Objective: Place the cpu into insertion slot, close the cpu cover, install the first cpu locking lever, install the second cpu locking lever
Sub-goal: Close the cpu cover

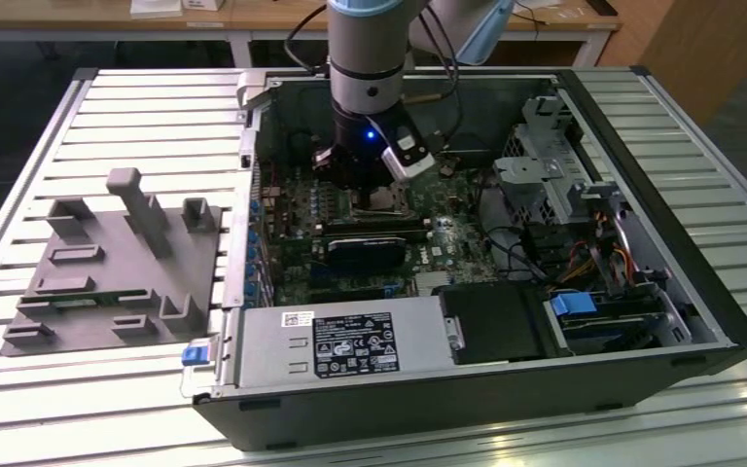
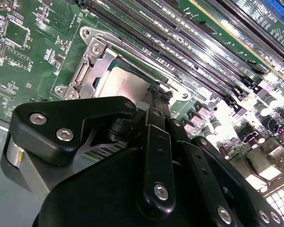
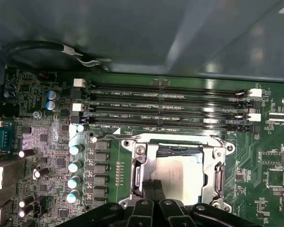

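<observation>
The silvery-grey cpu (image 3: 180, 175) (image 2: 124, 85) lies flat in the insertion slot (image 3: 176, 140) (image 2: 85, 34) on the green board. The thin silver cpu cover (image 3: 217, 171) (image 2: 91, 64) lies down around the cpu, whose face shows through the cover's window. My gripper (image 3: 153, 189) (image 2: 158, 94) (image 1: 376, 193) hangs straight down into the open computer case. Its black fingertips (image 3: 146, 188) are pressed together at one edge of the slot, low over the cover's rim. They are shut and I see nothing between them. I cannot tell whether they touch the metal.
Long black memory slots (image 3: 170, 106) (image 2: 203, 52) run right beside the slot. A row of capacitors (image 3: 75, 165) stands on its other side. A black cooler block (image 1: 363, 248), the power supply (image 1: 335, 345) and drive cage (image 1: 568, 175) crowd the case. A grey fixture (image 1: 114, 263) sits at the exterior view's left.
</observation>
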`<state>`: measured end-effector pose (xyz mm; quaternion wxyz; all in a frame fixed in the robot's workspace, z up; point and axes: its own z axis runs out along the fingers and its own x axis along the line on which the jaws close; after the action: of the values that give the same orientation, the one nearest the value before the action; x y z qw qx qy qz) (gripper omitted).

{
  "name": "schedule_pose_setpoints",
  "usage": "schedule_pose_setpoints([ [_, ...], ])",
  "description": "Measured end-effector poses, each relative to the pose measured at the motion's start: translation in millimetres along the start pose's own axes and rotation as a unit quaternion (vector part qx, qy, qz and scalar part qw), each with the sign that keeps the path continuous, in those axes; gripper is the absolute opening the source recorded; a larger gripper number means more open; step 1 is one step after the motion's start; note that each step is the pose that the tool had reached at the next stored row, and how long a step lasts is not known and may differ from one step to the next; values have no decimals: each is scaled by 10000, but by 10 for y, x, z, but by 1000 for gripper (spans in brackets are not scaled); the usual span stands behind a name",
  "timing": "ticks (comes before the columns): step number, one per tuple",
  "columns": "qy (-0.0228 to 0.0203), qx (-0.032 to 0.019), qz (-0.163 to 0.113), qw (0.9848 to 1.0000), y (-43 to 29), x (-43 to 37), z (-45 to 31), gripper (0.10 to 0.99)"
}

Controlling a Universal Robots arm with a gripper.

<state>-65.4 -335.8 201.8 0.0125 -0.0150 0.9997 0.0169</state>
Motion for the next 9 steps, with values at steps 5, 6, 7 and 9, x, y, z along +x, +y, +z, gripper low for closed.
schedule_pose_setpoints([
  [5,-3,-50,-3,10000,1,0,3,106],
  [6,-4,-98,-3,10000,1,0,3,106],
  [7,-5,-135,-2,9999,1,0,3,106],
  [9,-6,-167,-2,9999,1,0,-2,106],
])
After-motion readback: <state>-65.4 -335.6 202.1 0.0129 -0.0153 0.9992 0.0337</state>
